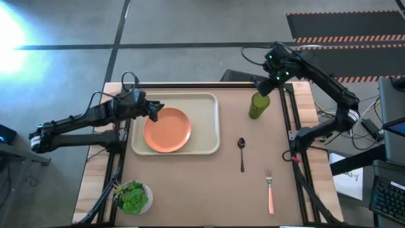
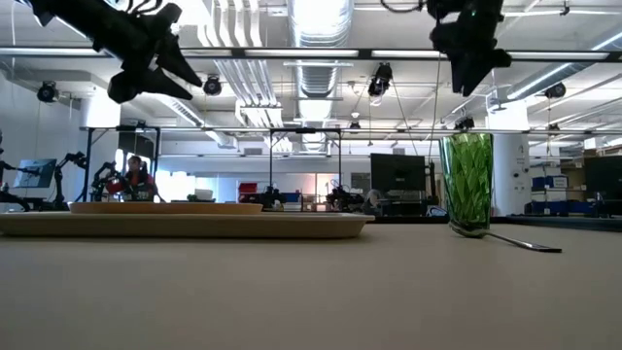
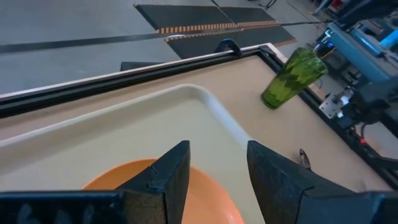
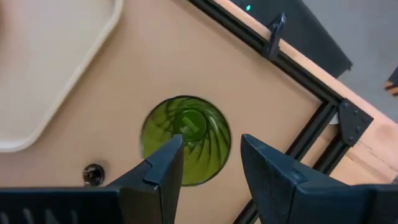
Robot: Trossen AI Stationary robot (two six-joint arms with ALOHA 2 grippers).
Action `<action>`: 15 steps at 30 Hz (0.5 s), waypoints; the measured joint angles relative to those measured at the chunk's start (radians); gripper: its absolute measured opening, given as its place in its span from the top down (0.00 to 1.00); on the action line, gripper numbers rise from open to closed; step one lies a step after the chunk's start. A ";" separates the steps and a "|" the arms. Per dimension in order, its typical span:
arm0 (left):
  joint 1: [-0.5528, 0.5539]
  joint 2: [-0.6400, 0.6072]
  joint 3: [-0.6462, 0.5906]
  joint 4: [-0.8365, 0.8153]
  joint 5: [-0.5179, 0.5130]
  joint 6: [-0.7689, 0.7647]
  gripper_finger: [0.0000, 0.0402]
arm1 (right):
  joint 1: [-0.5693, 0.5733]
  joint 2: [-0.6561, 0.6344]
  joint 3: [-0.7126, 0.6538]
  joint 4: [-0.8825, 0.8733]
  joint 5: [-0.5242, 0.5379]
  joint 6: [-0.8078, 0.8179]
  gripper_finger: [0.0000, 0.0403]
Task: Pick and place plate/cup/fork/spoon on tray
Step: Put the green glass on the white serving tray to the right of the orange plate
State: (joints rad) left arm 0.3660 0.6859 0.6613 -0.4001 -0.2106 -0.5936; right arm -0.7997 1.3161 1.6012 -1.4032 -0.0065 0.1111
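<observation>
The orange plate (image 1: 168, 130) lies flat in the cream tray (image 1: 209, 104) on the table's left half. My left gripper (image 1: 155, 109) hangs open in the air over the plate's far left edge (image 3: 211, 199), touching nothing. The green cup (image 1: 258, 106) stands upright on its base at the far right. My right gripper (image 4: 211, 155) is open, a little above the cup (image 4: 193, 134), fingers pointing steeply down, clear of its rim (image 2: 467, 136). The dark spoon (image 1: 242, 154) and the pink-handled fork (image 1: 270, 190) lie flat on the table, nearer the front.
A leafy plant in a white bowl (image 1: 133, 197) stands at the near left corner. Black frame rails (image 1: 288, 120) run along the table's sides and far edge. Bare tabletop lies between the tray and the cup (image 1: 234, 114).
</observation>
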 joint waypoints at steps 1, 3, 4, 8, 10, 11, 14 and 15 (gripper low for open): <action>0.000 -0.004 0.000 0.000 0.005 0.000 0.65 | -0.013 0.015 0.000 0.000 -0.001 -0.011 0.63; 0.000 -0.009 0.000 0.000 0.010 -0.001 0.65 | -0.039 0.047 0.000 0.000 -0.004 -0.046 0.63; 0.000 -0.009 0.000 0.000 0.012 -0.001 0.65 | -0.051 0.062 0.000 0.000 -0.011 -0.060 0.62; 0.000 -0.008 0.000 0.000 0.020 -0.001 0.65 | -0.097 0.129 -0.002 0.000 -0.072 -0.106 0.62; 0.000 -0.006 -0.001 0.000 0.021 -0.002 0.65 | -0.108 0.162 -0.002 0.000 -0.095 -0.128 0.62; 0.000 -0.003 -0.001 0.000 0.022 -0.002 0.65 | -0.110 0.175 -0.002 -0.001 -0.099 -0.137 0.62; 0.000 0.001 -0.001 0.000 0.023 -0.003 0.65 | -0.112 0.209 -0.002 -0.009 -0.108 -0.171 0.62; 0.000 0.001 -0.001 0.000 0.023 -0.003 0.65 | -0.112 0.216 -0.002 -0.013 -0.110 -0.182 0.62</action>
State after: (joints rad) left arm 0.3660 0.6868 0.6605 -0.4004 -0.1875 -0.5969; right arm -0.9115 1.5325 1.5993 -1.4165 -0.1169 -0.0713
